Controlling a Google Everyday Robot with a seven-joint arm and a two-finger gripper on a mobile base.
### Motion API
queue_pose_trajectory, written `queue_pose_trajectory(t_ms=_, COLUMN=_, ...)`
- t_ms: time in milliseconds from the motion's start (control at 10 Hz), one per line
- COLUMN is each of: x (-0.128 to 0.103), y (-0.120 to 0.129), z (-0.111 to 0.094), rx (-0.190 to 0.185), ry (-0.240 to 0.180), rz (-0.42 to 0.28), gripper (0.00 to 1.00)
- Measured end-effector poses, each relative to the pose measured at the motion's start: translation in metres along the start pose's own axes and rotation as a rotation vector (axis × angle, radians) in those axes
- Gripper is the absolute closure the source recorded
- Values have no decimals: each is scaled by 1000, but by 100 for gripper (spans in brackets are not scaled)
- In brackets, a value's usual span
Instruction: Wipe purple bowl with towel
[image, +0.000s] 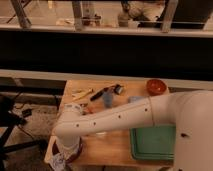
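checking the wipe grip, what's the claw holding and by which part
Cannot be told: the claw is down at the purple bowl, hidden under its own wrist. The towel shows just beside it, likely held, but where is hidden.

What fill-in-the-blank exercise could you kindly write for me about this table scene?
1. The tray on the table is ____ in colour.
2. The gripper hangs low over the purple bowl at the bottom ____ of the view.
3. The robot's arm reaching across the table is ____ in colour.

Missing words: green; left; white.
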Motion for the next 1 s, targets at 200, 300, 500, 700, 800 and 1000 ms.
queue_pose_trajectory(t_ms=200, x=6, y=10, z=-1, rx=0, ry=4, rz=34, gripper=89)
queue_pose_trajectory(t_ms=300, x=10, y=13, z=0, rx=0, ry=7, rz=50, gripper=89)
queue_pose_trajectory(t_ms=500, x=26, y=17, z=-3, rx=-2, ry=22, rz=80, gripper=89)
queue_pose_trajectory(t_ms=700, x=35, y=7, z=-9, rx=7, ry=45, rz=85, gripper=89)
queue_pose_trajectory(t_ms=800, x=41, y=2, z=-13, rx=8, ry=59, rz=87, gripper=89)
queue_pose_trajectory(t_ms=1000, x=42, y=-17, z=-14, rx=15, ry=68, rz=64, gripper=89)
